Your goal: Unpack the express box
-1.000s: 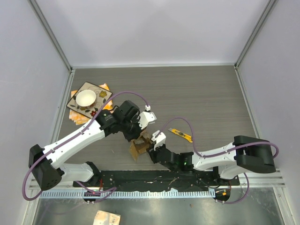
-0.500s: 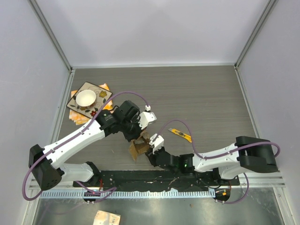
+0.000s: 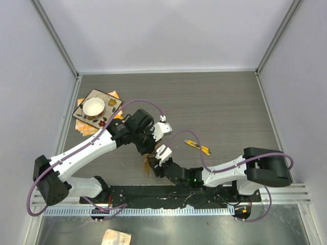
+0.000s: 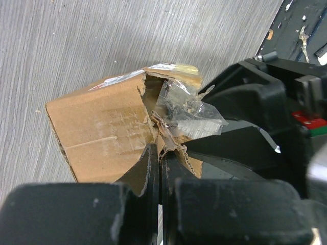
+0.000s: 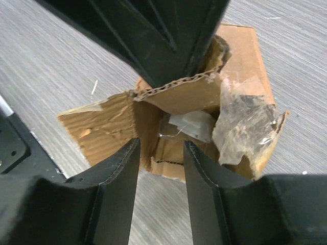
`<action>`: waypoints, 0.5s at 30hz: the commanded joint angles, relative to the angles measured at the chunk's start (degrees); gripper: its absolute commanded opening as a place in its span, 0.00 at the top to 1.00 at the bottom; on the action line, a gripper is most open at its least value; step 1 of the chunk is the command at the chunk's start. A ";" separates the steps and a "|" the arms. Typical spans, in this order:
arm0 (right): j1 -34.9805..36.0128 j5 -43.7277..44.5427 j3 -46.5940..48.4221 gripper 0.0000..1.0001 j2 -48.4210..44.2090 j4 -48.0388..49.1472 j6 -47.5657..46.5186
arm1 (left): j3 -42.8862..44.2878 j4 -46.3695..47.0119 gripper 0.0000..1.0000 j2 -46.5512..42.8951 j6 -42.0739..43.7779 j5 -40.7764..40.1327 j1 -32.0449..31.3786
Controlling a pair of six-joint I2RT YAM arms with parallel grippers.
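Observation:
The express box [image 3: 146, 164] is a small brown carton lying near the table's front edge, its top flaps torn open. My left gripper [image 4: 159, 153] is shut on a ragged cardboard flap of the box [image 4: 99, 130]. In the right wrist view that flap [image 5: 179, 94] is lifted over the opening, where a pale plastic-wrapped packet [image 5: 190, 125] lies inside. Crumpled clear tape [image 5: 245, 122] hangs from the right flap. My right gripper [image 5: 161, 144] stands open just in front of the opening, with nothing between its fingers. From above, both grippers hide most of the box.
A yellow utility knife [image 3: 197, 147] lies on the table to the right of the box. A flat brown-and-orange card with a white cup [image 3: 94, 107] sits at the far left. The black base rail [image 3: 153, 196] runs just in front of the box; walls close three sides.
My right gripper has opened and moved left, up to the box's opening. The left gripper has kept its grip on the flap and barely moved.

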 commanded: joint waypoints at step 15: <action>-2.40 6.83 -0.85 0.46 12.83 15.95 -4.81 | 2.33 -1.27 1.00 -1.80 -0.81 4.07 0.09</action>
